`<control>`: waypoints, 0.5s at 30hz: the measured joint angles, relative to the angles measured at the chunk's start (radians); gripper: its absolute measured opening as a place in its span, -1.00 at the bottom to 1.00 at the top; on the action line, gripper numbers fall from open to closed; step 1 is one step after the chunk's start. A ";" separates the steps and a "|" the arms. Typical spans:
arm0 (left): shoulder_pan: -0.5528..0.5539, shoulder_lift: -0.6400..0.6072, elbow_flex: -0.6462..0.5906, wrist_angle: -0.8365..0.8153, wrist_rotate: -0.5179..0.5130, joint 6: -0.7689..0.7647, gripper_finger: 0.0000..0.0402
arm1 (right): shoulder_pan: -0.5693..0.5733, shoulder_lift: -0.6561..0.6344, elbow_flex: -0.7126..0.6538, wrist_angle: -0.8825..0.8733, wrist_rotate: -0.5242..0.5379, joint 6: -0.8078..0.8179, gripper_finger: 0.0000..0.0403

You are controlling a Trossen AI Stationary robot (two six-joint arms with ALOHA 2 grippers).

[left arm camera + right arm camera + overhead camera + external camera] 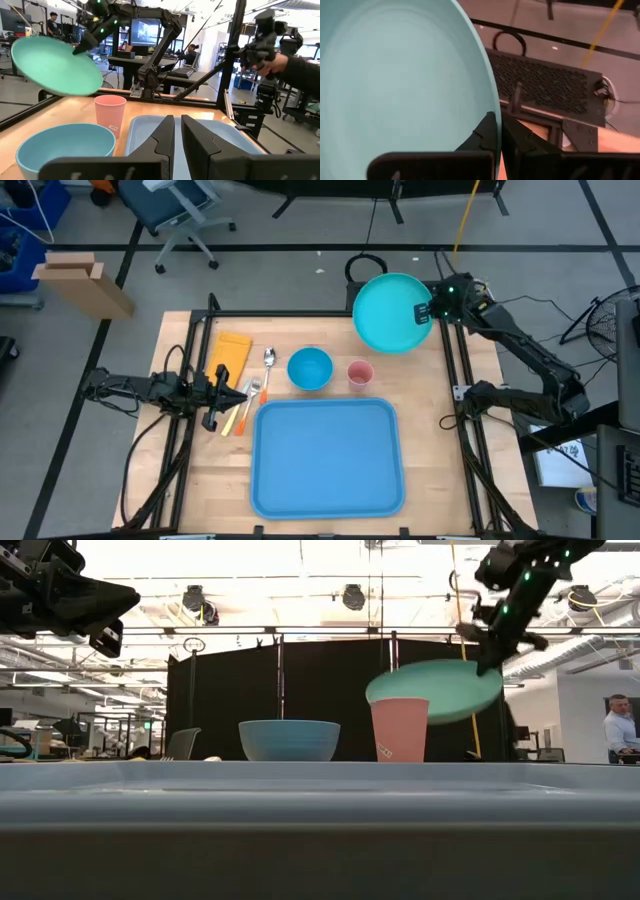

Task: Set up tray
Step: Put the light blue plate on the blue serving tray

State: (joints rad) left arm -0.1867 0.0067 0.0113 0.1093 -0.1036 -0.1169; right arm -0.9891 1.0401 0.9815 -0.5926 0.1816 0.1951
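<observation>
Holding that turquoise plate (390,312) by one thin bit of rim is what worries me here. The right gripper (428,311) has it pinched at the edge, up in the air over the far right part of the table (440,430), and the plate hangs tilted rather than flat. With all that plate sticking out to one side of the pinch, I'd guess it could swing or slip out if the arm moves fast, and a drop from there would land near the pink cup (360,373) and the small blue bowl (310,368), which sit just beside each other in the middle.

Going by size: the blue tray (327,457) is the big one, flat on the table at the near edge, roughly centred, nothing on it yet. So the setup looks barely started to me. Bringing the plate over means passing above the cup, which looks light enough to tip over if clipped.

The left gripper (216,392) hovers at the left side with its fingers nearly together, holding nothing. Right by it are the cutlery (250,395) and a yellow napkin (232,352), toward the far left.
</observation>
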 joint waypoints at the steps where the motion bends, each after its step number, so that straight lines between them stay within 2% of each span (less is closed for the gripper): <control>1: 0.000 0.000 0.000 0.000 0.000 0.000 -0.82 | 0.007 -0.005 0.027 -0.023 -0.014 0.000 -0.99; 8: 0.000 0.000 0.000 0.000 0.000 0.000 -0.82 | 0.130 -0.014 0.248 -0.217 -0.126 0.020 -0.99; 15: 0.000 0.000 0.000 0.000 0.000 0.000 -0.82 | 0.417 -0.014 0.349 -0.304 -0.142 0.036 -1.00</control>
State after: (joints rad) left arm -0.1864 0.0067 0.0113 0.1093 -0.1036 -0.1171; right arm -0.5720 1.0260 1.3302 -0.8962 0.0395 0.2313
